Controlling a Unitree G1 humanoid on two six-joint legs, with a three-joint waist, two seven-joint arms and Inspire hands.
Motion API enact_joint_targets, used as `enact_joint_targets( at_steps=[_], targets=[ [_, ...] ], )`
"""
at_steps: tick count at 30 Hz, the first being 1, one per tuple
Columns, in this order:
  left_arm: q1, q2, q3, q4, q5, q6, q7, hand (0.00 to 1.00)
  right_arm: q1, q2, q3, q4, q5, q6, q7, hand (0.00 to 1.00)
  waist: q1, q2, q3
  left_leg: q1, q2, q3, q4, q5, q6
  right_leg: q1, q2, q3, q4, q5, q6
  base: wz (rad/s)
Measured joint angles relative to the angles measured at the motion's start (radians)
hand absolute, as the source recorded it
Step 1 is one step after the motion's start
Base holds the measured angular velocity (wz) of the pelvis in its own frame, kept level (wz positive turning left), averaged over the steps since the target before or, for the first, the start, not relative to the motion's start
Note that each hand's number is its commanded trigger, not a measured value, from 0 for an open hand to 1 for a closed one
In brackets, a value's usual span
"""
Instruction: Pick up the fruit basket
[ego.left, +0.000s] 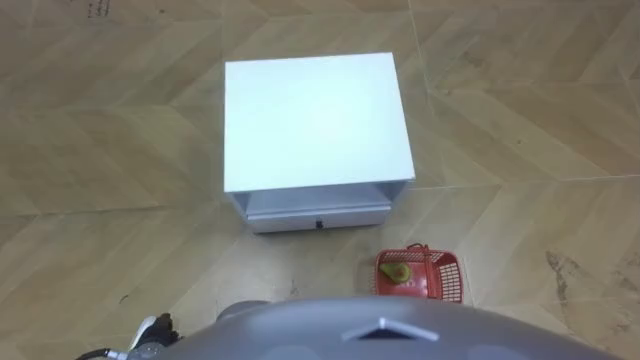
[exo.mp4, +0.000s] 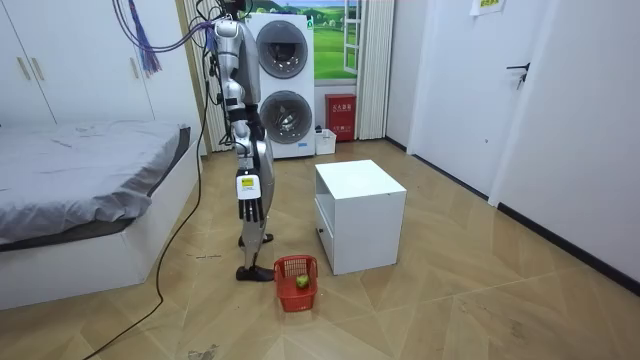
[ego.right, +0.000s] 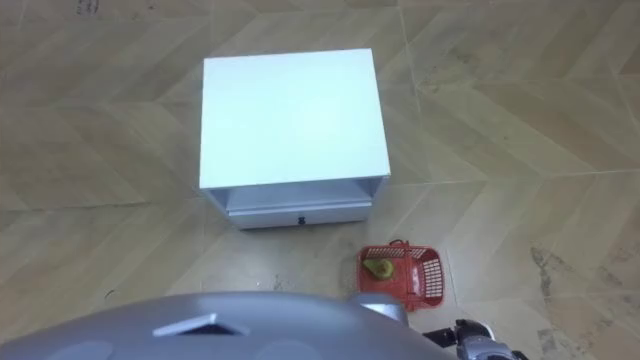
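Note:
A small red fruit basket (ego.left: 444, 276) stands on the wooden floor just in front of me to my right, with a green fruit (ego.left: 398, 273) inside it. In the room view the basket (exo.mp4: 296, 267) sits by my feet, near the cabinet's front corner. I stand upright facing the cabinet, arms down. My right hand (exo.mp4: 248, 206) hangs at my side well above the basket, fingers relaxed and holding nothing. A bit of my right hand (ego.right: 478, 343) shows at the right eye view's lower edge. Part of my left hand (ego.left: 150, 332) peeks in at the left eye view's lower left.
A white cabinet (ego.left: 315, 120) with a low drawer (ego.left: 318, 214) stands directly ahead, left of the basket. A bed (exo.mp4: 80, 170) lies behind me. Stacked washing machines (exo.mp4: 285, 85) stand at the back wall. Open floor stretches to the room view's right.

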Motion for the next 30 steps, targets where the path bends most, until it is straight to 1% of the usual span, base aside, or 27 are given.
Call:
enact_joint_targets(
  at_steps=[5, 12, 16, 24, 26, 28, 30],
  targets=[
    [0.001, -0.002, 0.000, 0.000, 0.000, 0.000, -0.006, 0.00, -0.001, 0.000, 0.000, 0.000, 0.001, -0.009, 0.001, 0.00, 0.000, -0.001, 0.0005, 0.000, 0.000, 0.000, 0.001, 0.000, 0.000, 0.000, 0.000, 0.000, 0.000, 0.000, 0.000, 0.00],
    [0.001, -0.004, -0.002, 0.001, -0.005, 0.002, -0.006, 0.00, -0.001, 0.001, 0.008, 0.001, 0.005, -0.005, 0.011, 0.00, 0.000, -0.002, 0.0014, -0.001, -0.001, 0.000, 0.001, 0.000, 0.000, 0.000, -0.001, 0.000, 0.000, -0.001, 0.001, 0.00],
    [0.001, -0.004, -0.001, 0.001, -0.005, 0.004, -0.007, 0.00, 0.000, 0.001, 0.008, 0.001, 0.002, 0.003, 0.026, 0.00, 0.000, -0.005, 0.0031, -0.001, -0.001, 0.000, 0.001, 0.000, 0.000, 0.000, -0.002, 0.001, 0.000, -0.003, 0.001, 0.00],
    [0.000, -0.004, 0.000, 0.001, -0.005, 0.003, -0.013, 0.00, 0.000, 0.000, 0.008, 0.001, 0.001, 0.002, 0.042, 0.00, 0.000, -0.008, 0.0031, -0.002, -0.002, 0.000, 0.001, 0.000, 0.000, -0.002, -0.003, 0.000, 0.000, -0.004, 0.001, 0.00],
    [-0.008, -0.004, 0.000, 0.001, -0.004, 0.003, -0.013, 0.00, 0.002, 0.001, 0.008, 0.001, 0.000, 0.002, 0.042, 0.00, 0.000, -0.011, 0.0037, -0.005, -0.004, 0.000, 0.004, -0.001, 0.001, -0.007, -0.006, -0.001, 0.004, -0.009, 0.002, 0.00],
    [-0.009, -0.004, 0.000, -0.001, 0.000, 0.003, -0.013, 0.00, 0.006, 0.002, 0.008, -0.001, 0.001, 0.002, 0.042, 0.00, 0.000, -0.017, 0.0026, -0.012, -0.006, 0.003, 0.010, -0.002, 0.004, -0.017, -0.010, -0.001, 0.022, -0.014, 0.003, 0.00],
    [-0.013, -0.003, 0.001, 0.003, 0.000, 0.002, -0.014, 0.00, -0.003, 0.001, 0.006, -0.002, 0.001, 0.003, 0.042, 0.00, 0.000, -0.023, 0.0047, -0.030, -0.012, 0.005, 0.037, -0.011, 0.011, -0.040, -0.022, 0.000, 0.059, -0.033, 0.006, 0.00]
  ],
)
